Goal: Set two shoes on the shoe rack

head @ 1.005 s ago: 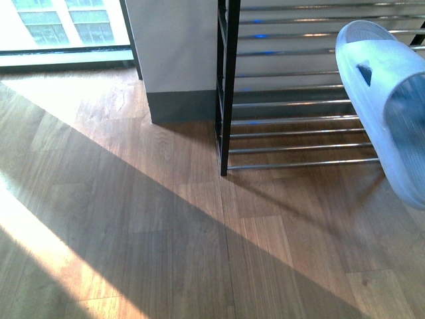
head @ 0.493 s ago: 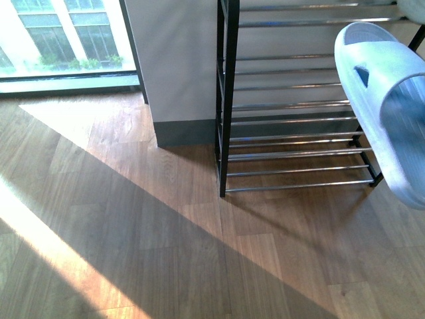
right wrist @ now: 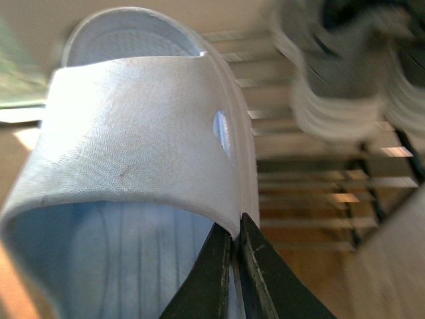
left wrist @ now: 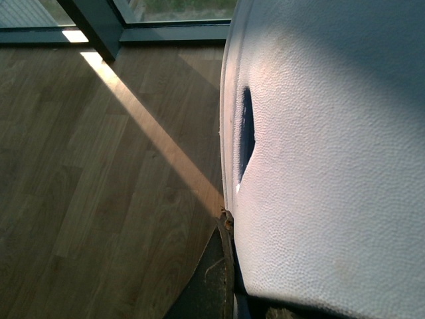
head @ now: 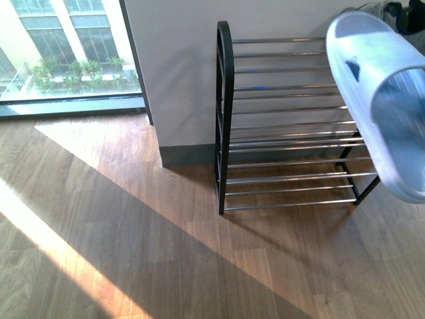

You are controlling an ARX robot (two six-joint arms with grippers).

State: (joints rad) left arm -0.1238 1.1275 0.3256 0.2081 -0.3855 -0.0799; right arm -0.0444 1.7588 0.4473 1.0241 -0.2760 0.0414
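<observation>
One pale blue slide sandal (head: 382, 100) hangs close to the camera at the right of the front view, in front of the shoe rack (head: 292, 126). No gripper shows in that view. The rack has black side frames and silver rods and stands against the wall. In the right wrist view my right gripper (right wrist: 234, 226) is shut on the strap edge of that sandal (right wrist: 139, 133), with blurred grey sneakers (right wrist: 339, 73) on the rack's top tier (right wrist: 305, 199) beyond. My left gripper (left wrist: 231, 226) is shut on a second pale blue sandal (left wrist: 332, 153), above bare floor.
A grey wall section (head: 172, 80) stands left of the rack, with a large window (head: 66, 46) further left. The wooden floor (head: 199, 266) carries a diagonal band of sunlight (head: 60, 252). A dark window frame post (left wrist: 93, 26) shows in the left wrist view.
The front view has drawn back and lifted, so the top of the rack's left side and more window now show. The sandal at the right has stayed close to the camera and sits slightly higher.
</observation>
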